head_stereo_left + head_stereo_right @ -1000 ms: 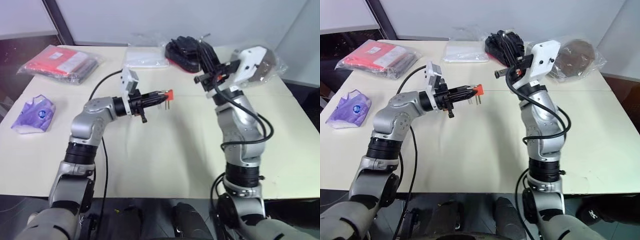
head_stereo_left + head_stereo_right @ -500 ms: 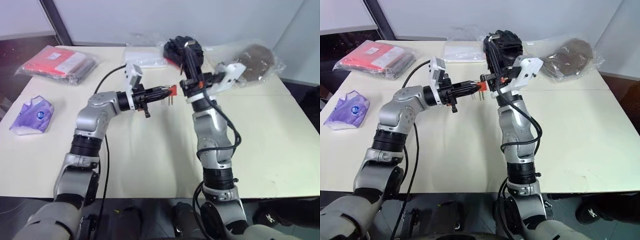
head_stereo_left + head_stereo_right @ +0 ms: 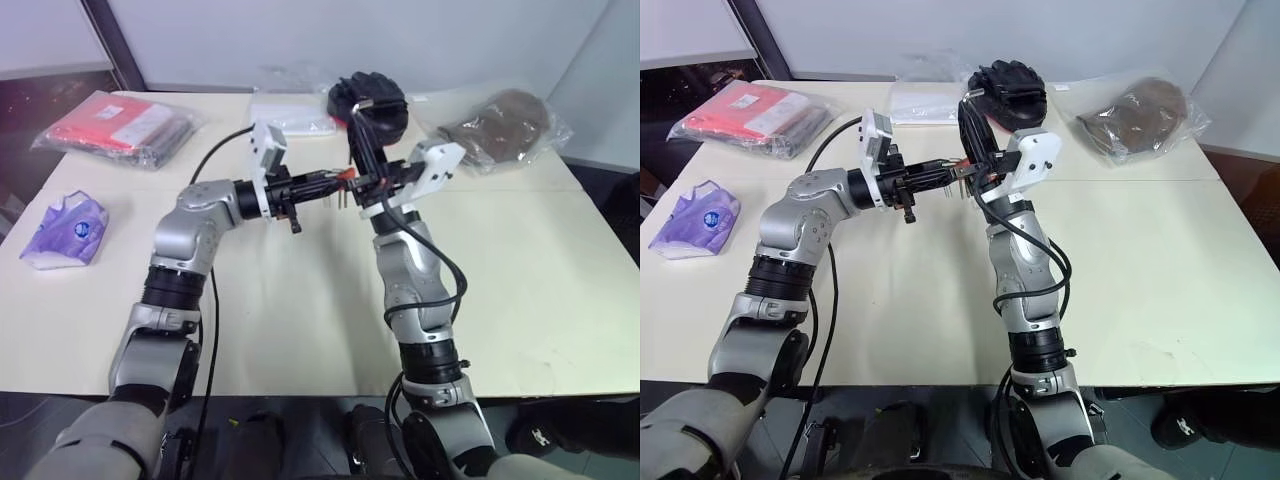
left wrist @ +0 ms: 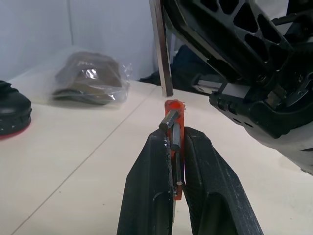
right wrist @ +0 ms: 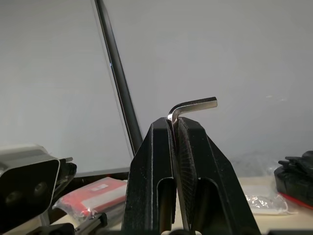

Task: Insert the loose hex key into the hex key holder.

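Hex key holder [image 4: 173,128]: clamped in left gripper [image 4: 177,147] above the table [image 3: 300,300]. Loose hex key [image 5: 188,107]: pinched in right gripper [image 5: 175,129], bent arm protruding, just beside holder. Both picked up; insertion not yet done.

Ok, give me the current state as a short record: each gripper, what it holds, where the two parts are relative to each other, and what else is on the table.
left gripper: shut on the hex key holder, held above the table
right gripper: shut on the loose hex key, bent end sticking out past the fingertips
relation: both grippers meet in mid-air over the table; key close to holder, contact cannot be told
insertion: not yet seen as done
other items: purple packet, red bagged package, brown bagged item, black object
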Robot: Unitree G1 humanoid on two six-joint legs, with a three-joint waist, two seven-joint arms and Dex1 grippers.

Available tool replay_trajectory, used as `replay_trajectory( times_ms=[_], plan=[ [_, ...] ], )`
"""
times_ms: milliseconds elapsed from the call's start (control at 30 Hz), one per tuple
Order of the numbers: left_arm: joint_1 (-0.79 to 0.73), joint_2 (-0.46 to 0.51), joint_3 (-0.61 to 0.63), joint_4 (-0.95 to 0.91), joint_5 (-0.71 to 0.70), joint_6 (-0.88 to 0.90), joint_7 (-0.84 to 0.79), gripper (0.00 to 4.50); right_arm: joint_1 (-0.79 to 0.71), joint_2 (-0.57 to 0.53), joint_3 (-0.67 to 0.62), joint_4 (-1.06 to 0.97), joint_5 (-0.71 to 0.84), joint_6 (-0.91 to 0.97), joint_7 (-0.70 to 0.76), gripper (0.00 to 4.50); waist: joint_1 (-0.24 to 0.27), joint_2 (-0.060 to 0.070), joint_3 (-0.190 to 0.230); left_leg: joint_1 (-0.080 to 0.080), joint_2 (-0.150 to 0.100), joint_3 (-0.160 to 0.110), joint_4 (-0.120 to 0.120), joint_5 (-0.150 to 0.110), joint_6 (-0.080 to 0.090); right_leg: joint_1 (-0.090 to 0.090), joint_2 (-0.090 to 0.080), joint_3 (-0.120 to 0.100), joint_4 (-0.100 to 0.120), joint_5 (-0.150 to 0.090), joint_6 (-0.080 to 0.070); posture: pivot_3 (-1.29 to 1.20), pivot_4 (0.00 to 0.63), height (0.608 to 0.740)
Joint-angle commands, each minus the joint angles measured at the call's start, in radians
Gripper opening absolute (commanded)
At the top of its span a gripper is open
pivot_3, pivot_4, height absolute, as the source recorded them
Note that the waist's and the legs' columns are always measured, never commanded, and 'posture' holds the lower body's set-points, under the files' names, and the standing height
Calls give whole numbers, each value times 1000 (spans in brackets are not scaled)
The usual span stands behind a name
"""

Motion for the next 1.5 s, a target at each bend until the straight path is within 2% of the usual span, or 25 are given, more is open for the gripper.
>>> replay_trajectory(
  times_ms=[33, 700, 1100, 1233, 1400, 1433, 1500],
  plan=[
    [-32, -3, 14, -11, -6, -18, 1, 0, -1, -2, 12, -29, -5, -18, 5, 56, 0, 0, 0, 0, 0, 0, 0, 0, 0, 0, 0, 0, 0, 0, 0, 0, 150, 740],
    [-44, -4, 33, 0, -17, -13, 11, 0, 7, -22, 7, -17, -13, -22, -2, 56, 0, 0, 0, 0, 0, 0, 0, 0, 0, 0, 0, 0, 0, 0, 0, 0, 150, 740],
    [-52, -7, 29, 7, -15, -13, 15, 0, 54, -89, 47, -10, -93, -15, 12, 56, 0, 0, 0, 0, 0, 0, 0, 0, 0, 0, 0, 0, 0, 0, 0, 0, 150, 740],
    [-49, -9, 26, 7, -15, -14, 16, 0, 87, -107, 42, -45, -93, -5, 15, 1566, 0, 0, 0, 0, 0, 0, 0, 0, 0, 0, 0, 0, 0, 0, 0, 0, 150, 740],
    [-41, -13, 24, 4, -15, -17, 18, 0, 168, -160, 11, -149, -69, 29, 17, 4263, 3, 0, 0, 0, 0, 0, 0, 0, 0, 0, 0, 0, -1, 0, 0, 0, 150, 740],
    [-39, -14, 24, 2, -16, -16, 18, 0, 194, -175, 0, -185, -62, 41, 17, 4441, 2, 0, 0, 0, 0, 0, 0, 0, 0, 0, 0, 0, -1, 0, 0, 0, 150, 740],
    [-33, -17, 22, -3, -16, -14, 20, 0, 251, -209, -17, -260, -48, 71, 24, 4441, 3, 0, 0, -1, 0, 0, 0, 0, 0, 0, 0, 0, -1, 0, 0, 0, 150, 740]
  ],
)
